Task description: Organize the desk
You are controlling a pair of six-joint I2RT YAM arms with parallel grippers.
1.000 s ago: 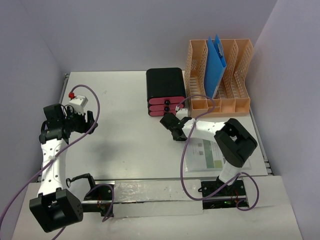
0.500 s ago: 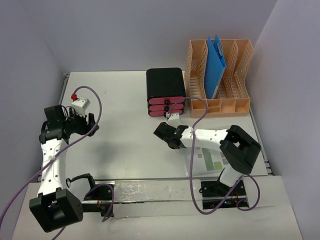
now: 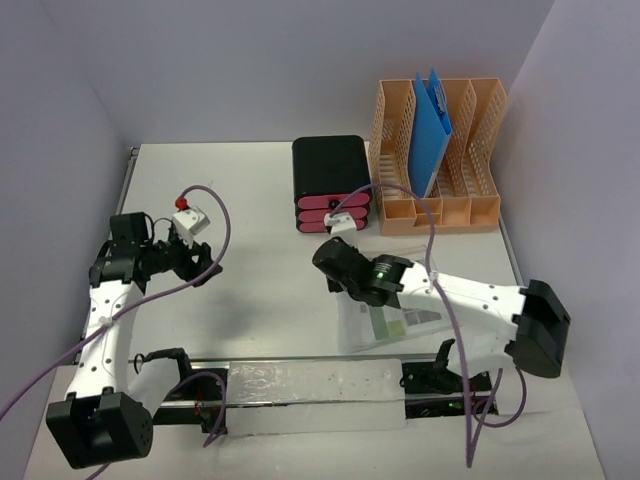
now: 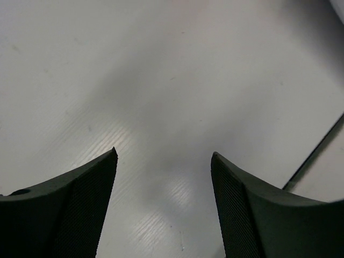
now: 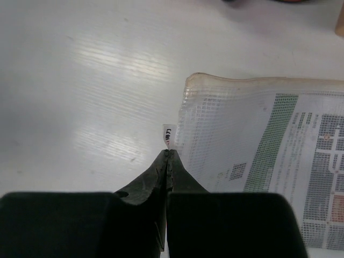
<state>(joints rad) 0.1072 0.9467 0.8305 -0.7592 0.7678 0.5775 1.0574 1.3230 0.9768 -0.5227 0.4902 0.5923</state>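
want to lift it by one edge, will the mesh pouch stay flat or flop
Probably floppy: the mesh pouch looks thin and soft, its top edge wavy. Likely light, holding only a printed sheet. Held by the right gripper at one edge, it may droop.

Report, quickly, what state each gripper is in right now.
Left gripper: open, nothing between its fingers.
Right gripper: closed, pinching the edge of the mesh pouch.
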